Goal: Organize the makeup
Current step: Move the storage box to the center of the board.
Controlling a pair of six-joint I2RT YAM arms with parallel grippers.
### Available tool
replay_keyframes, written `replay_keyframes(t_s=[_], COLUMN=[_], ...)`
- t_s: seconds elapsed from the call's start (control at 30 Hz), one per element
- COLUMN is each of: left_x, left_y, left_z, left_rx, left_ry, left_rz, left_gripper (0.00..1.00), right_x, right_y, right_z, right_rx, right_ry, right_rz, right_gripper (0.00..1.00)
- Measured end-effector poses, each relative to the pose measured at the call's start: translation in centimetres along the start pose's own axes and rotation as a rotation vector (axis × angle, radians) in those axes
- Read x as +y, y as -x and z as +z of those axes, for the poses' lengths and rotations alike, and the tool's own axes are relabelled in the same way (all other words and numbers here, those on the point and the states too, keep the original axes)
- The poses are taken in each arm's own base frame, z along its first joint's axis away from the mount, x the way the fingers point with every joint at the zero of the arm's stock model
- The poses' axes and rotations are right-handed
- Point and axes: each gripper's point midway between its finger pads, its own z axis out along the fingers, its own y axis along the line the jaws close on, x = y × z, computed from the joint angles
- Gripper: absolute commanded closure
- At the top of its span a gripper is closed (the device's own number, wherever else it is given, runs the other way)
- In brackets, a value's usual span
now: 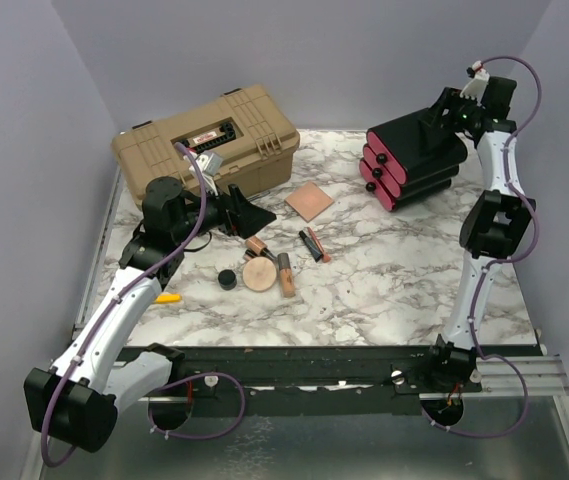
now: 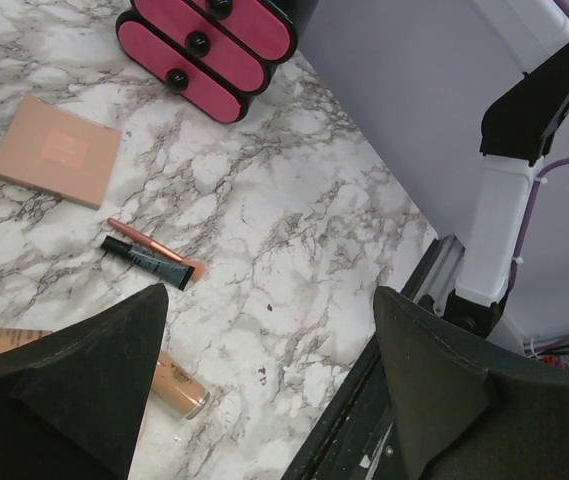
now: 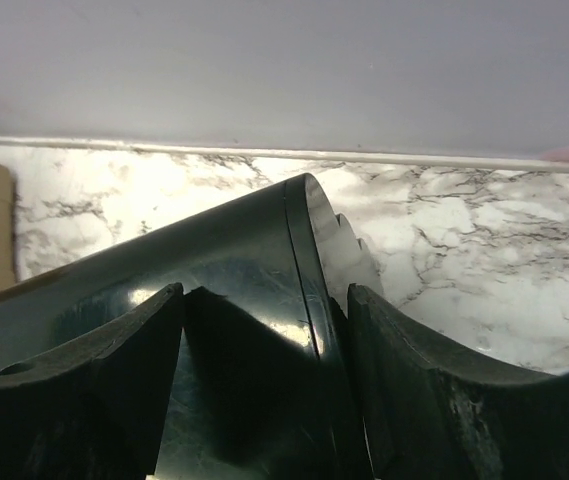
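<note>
Nearest the arm bases, the white marble-patterned table (image 1: 394,300) shows bare surface along its front right, and a yellow pen (image 1: 168,297) lies beside the left forearm. Just beyond, most of the makeup is bunched together. A tiny black round jar (image 1: 227,280) sits just beside a round peach compact (image 1: 260,273), and the copper lipstick tubes (image 1: 286,274) crowd against the compact.

The left gripper (image 2: 269,295) hangs over this bunch with its jaws spread wide and nothing between them. A descent into so tight a group could knock the jar or a tube and send it rolling toward the pen or the near edge.

Farther back, a slim black tube (image 1: 312,243), a pink brush and a flat square copper-pink compact (image 1: 309,200) lie apart from the bunch, with more room for fingers.

At the far right, the right gripper (image 3: 264,289) straddles the top edge of a glossy black box with pink drawers (image 1: 414,160), which stands tilted. Whether the jaws actually clamp it cannot be told. With a loose hold the box could drop, or its drawers slide out.

A tan plastic toolbox (image 1: 204,150) blocks the far left. The walls stand close behind both boxes, so the open marble in the middle is the best room for moving.
</note>
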Motion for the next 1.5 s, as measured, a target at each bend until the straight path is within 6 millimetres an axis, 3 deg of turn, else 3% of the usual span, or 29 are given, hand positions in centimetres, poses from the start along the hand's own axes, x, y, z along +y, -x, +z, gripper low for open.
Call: replay_keyframes(t_s=[0.13,0.37,0.63,0.8,0.93,1.1,1.23,1.37,1.5], left_x=[0.1,-0.1,-0.7,-0.5,0.5,2.2,4.3,6.4,7.1], left_y=[-0.1,-0.6,-3.7,-6.4,-6.6,-6.0,-7.8,-10.0,-10.3], left_z=[0.0,0.5,3.2,7.3,12.0,19.4,25.0,27.9,29.7], left_rx=[0.001,0.015,0.102,0.207,0.231,0.22,0.239,0.264,0.251], left_ry=[0.006,0.003,0.001,0.013,0.034,0.023,0.016,0.025,0.016], left_rz=[0.002,0.011,0.035,0.076,0.126,0.15,0.151,0.142,0.145], left_gripper=[0.15,0.17,0.17,0.15,0.15,0.15,0.15,0.15,0.15], right_x=[1.2,5.1,7.5,10.8,12.6,12.5,12.4,12.3,11.9], right_y=[-0.2,-1.5,-2.4,-4.5,-5.6,-5.3,-5.0,-4.5,-4.0], right_z=[-0.1,-0.2,-1.2,-2.6,-3.5,-3.4,-3.2,-2.7,-2.8], right_rx=[0.027,0.09,0.129,0.166,0.169,0.154,0.15,0.142,0.136], right_ry=[-0.048,-0.031,0.026,0.139,0.174,0.139,0.122,0.102,0.053], right_rz=[-0.115,-0.262,-0.427,-0.532,-0.56,-0.519,-0.481,-0.434,-0.36], right_gripper=[0.29,0.28,0.26,0.2,0.14,0.1,0.09,0.07,0.05])
